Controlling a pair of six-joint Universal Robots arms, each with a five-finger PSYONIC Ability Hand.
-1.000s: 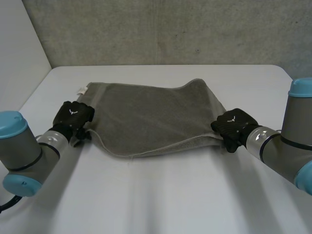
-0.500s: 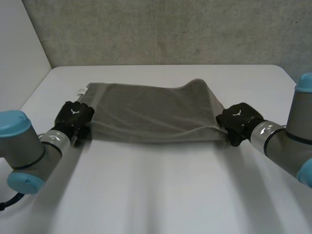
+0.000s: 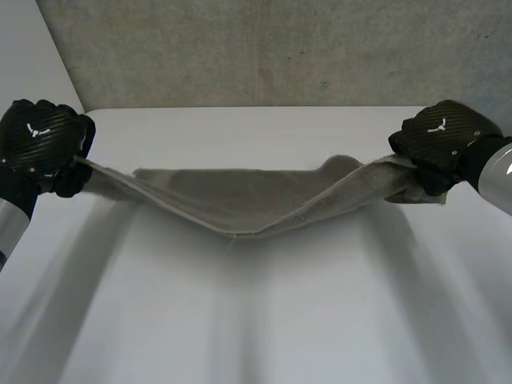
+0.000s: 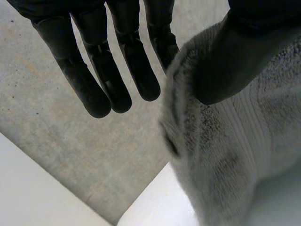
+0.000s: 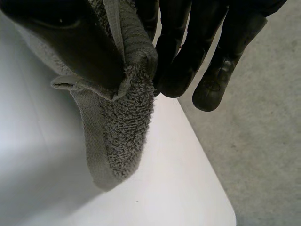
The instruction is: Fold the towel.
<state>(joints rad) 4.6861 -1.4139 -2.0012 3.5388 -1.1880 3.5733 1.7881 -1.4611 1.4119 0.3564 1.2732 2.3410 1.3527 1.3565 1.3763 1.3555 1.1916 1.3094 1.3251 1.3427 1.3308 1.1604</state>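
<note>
Lifted now, towel [image 3: 240,204] sags, pinched by left hand [image 3: 40,144], right hand [image 3: 440,140] fingers [image 5: 178,61].

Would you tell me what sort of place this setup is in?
Probably a robotics lab or test cell, not a home: a bare white table, a raw concrete wall behind it, and the left hand and right hand pinching the ends of a grey towel.

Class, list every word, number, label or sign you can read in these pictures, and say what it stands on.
None: no words or numbers can be read.
The left hand and right hand each bear a small white emblem, not lettering.
The towel shows no print.
</note>
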